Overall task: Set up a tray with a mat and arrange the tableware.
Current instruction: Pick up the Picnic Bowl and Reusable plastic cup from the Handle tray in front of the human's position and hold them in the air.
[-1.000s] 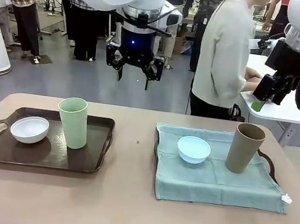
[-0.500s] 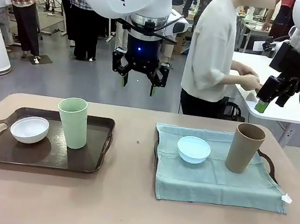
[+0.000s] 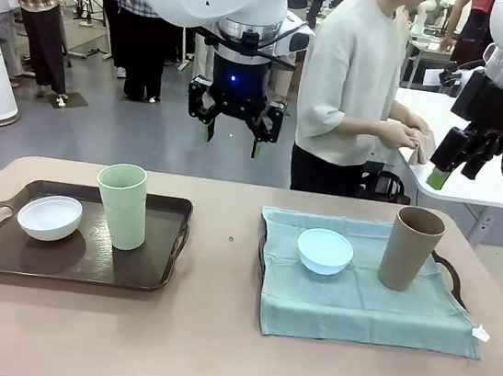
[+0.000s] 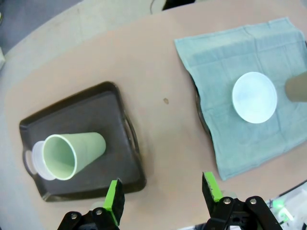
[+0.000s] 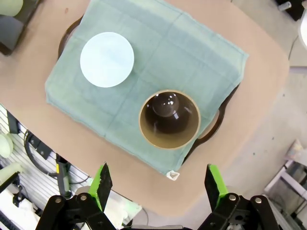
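**Teal cloth on one tray, bare dark brown on the other**

A woven teal mat point(image 3: 356, 308), creased in a grid of fold lines, lies over the tray point(image 5: 219, 118) at the lower right of the front view. Only that tray's dark rim and curved handles peek out from under the cloth. A small white tag point(image 3: 481, 334) sticks out at the mat's near right corner. On the mat sit a light blue bowl point(image 3: 324, 249), round, shallow and matte, and to its right a tall tan-brown tumbler point(image 3: 410, 248), standing upright. The two stand apart. Seen from above, the tumbler's inside is dark and glossy.

At the lower left, a second tray point(image 3: 54, 275), dark brown with smooth raised edges and cut-out handles, has no mat. It carries a white bowl point(image 3: 49, 216) and just beside it an upright pale green tumbler point(image 3: 122, 205), plain and slightly tapered.

In the left wrist view the green tumbler hides most of the white bowl, and the tan tumbler is cut off at the right edge.

The left pincer point(image 3: 232, 141) hangs high at the top centre, fingers apart and holding nothing. The right pincer point(image 5: 157, 186) is at the upper right, also spread wide and holding nothing.

The surface point(image 3: 212, 350) is a matte beige top with rounded corners, with one dark speck point(image 3: 232, 238) between the trays. Beyond it is grey floor, and a person point(image 3: 349, 80) stands at a white side table. The person's hands hold a beige cloth.
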`<state>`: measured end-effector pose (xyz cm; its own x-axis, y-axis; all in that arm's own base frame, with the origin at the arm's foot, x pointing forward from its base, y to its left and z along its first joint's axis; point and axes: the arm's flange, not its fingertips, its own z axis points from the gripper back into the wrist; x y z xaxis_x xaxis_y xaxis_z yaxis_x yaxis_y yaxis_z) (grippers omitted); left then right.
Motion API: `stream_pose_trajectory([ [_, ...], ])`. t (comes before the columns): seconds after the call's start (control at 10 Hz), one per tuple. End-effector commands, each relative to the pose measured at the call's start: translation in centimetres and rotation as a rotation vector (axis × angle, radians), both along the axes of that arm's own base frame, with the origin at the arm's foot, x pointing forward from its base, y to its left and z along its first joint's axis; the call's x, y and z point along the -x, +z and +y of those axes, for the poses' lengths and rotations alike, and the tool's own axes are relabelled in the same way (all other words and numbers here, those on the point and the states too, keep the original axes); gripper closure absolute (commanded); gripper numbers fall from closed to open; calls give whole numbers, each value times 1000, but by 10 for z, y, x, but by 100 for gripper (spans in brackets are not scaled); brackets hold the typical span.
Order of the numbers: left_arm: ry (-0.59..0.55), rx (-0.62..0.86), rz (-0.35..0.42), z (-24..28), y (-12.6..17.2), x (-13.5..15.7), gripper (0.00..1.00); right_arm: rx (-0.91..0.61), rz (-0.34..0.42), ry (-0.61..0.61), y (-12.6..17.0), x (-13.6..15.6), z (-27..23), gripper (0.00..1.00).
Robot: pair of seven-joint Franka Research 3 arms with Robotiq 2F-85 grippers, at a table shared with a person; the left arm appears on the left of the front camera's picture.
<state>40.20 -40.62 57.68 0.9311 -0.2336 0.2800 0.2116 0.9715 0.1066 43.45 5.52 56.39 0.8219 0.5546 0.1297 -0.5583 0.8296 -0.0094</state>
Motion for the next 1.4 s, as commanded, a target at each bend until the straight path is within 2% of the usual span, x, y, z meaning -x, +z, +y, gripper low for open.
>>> stream_pose_trajectory([
  [0.0, -13, -4, 2, 2, 1, 0, 14, 16, 3, 17, -3, 1, -2, 0],
  [0.2, -13, -4, 2, 2, 1, 0, 14, 0, 0, 0, 0, 0, 0, 0],
  [0.3, -1, 0, 0, 0, 0, 0, 14, -49, 59, 67, -9, 7, -8, 0],
  [0.4, -16, 63, 85, 36, -4, -1, 14, -59, 48, 42, -21, 10, -24, 0],
  [0.5, 16, 142, 145, 78, -3, 0, 14, -101, 69, -7, -28, 13, -40, 0],
  [0.7, 23, 230, 220, 154, 16, 20, 14, -190, 85, -90, -28, 24, -76, 0],
  [1.0, 83, 310, 243, 264, 25, 37, 14, -304, 39, -234, -16, 50, -139, 0],
  [1.3, 142, 532, 175, 362, 14, 59, 14, -456, -33, -359, -3, 90, -211, 0],
])
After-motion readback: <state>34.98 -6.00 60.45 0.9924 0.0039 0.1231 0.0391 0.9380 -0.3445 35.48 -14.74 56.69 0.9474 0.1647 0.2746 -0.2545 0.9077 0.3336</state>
